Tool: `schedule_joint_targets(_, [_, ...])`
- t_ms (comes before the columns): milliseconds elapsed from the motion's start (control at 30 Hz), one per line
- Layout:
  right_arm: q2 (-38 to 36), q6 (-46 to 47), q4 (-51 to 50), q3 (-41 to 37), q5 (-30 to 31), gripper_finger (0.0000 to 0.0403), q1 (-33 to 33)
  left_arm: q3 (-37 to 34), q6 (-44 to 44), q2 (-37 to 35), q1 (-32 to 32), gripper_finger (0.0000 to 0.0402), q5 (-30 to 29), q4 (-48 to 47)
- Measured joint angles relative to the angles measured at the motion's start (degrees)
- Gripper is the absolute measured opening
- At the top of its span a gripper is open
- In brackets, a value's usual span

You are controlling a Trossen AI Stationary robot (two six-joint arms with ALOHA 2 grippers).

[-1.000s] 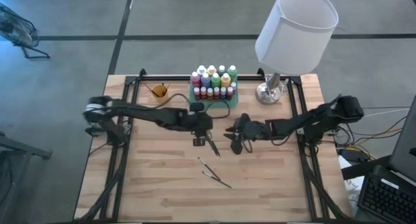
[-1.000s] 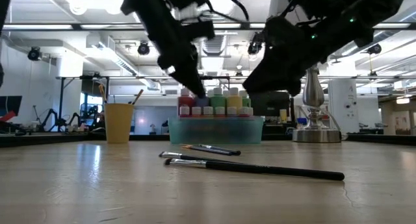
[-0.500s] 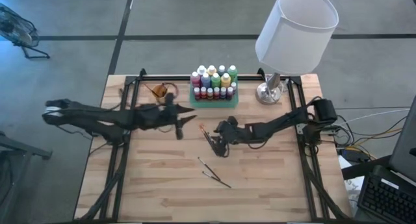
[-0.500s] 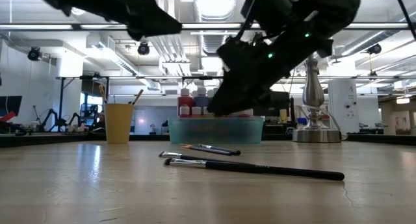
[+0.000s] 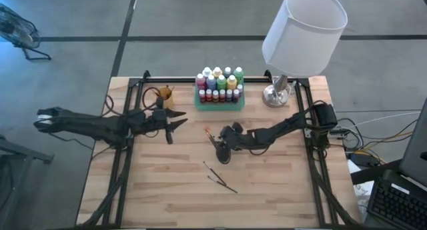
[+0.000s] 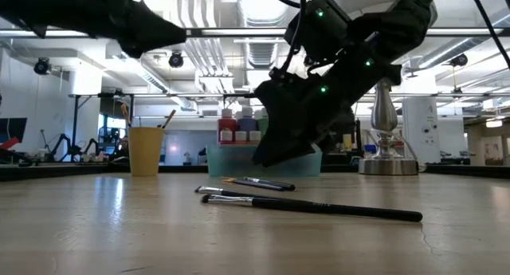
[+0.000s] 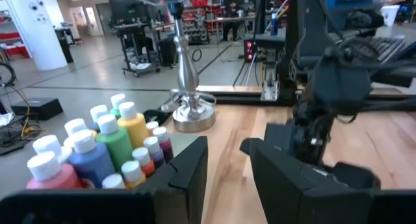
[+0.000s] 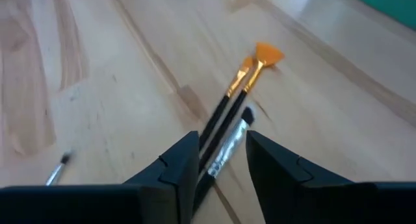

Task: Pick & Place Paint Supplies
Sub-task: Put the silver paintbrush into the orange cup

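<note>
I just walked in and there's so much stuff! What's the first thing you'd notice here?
Probably the bunch of colourful paint bottles packed in a green tray at the table's far edge, next to a big white lamp. Then the right claw in the middle of the table, open just above a few brushes with orange tips. Two more brushes lie loose nearer the front.

1. Open bare wood across the near half of the table (image 5: 160, 197) — broken only by two loose paintbrushes (image 5: 220, 177) lying mid-table.
2. Far edge crowded — yellow cup (image 5: 164, 94), green tray (image 5: 219, 104) of paint bottles (image 5: 219, 83), lamp base (image 5: 276, 94).
3. Narrow gaps between those.
</note>
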Motion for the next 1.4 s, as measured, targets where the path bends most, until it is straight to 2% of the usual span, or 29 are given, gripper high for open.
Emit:
schedule_joint_targets(167, [0.83, 0.04, 0.36, 0.47, 0.10, 0.0122, -0.02, -2.59, 0.00, -0.54, 0.00, 0.0122, 0.03, 0.01])
schedule_joint_targets(500, [4.53, 1.49, 0.65, 1.62, 1.18, 0.0156, 0.00, -3.18, 0.02, -0.23, 0.00, 0.0122, 0.03, -0.61])
schedule_joint_targets(733, [6.12, 1.51, 0.59, 2.82, 1.31, 0.0166, 0.02, -3.28, 0.02, -0.04, 0.00, 0.0122, 0.03, -1.06])
schedule_joint_targets(1200, [5.92, 0.26, -2.21, 2.86, 1.57, 0.0110, 0.00, -3.28, 0.02, -0.02, 0.01, 0.0122, 0.03, -1.73])
schedule_joint_targets(1400, [5.92, 0.24, -2.43, 2.82, 1.50, 0.0101, 0.00, -3.28, 0.04, -0.02, 0.02, 0.0122, 0.03, -1.77])
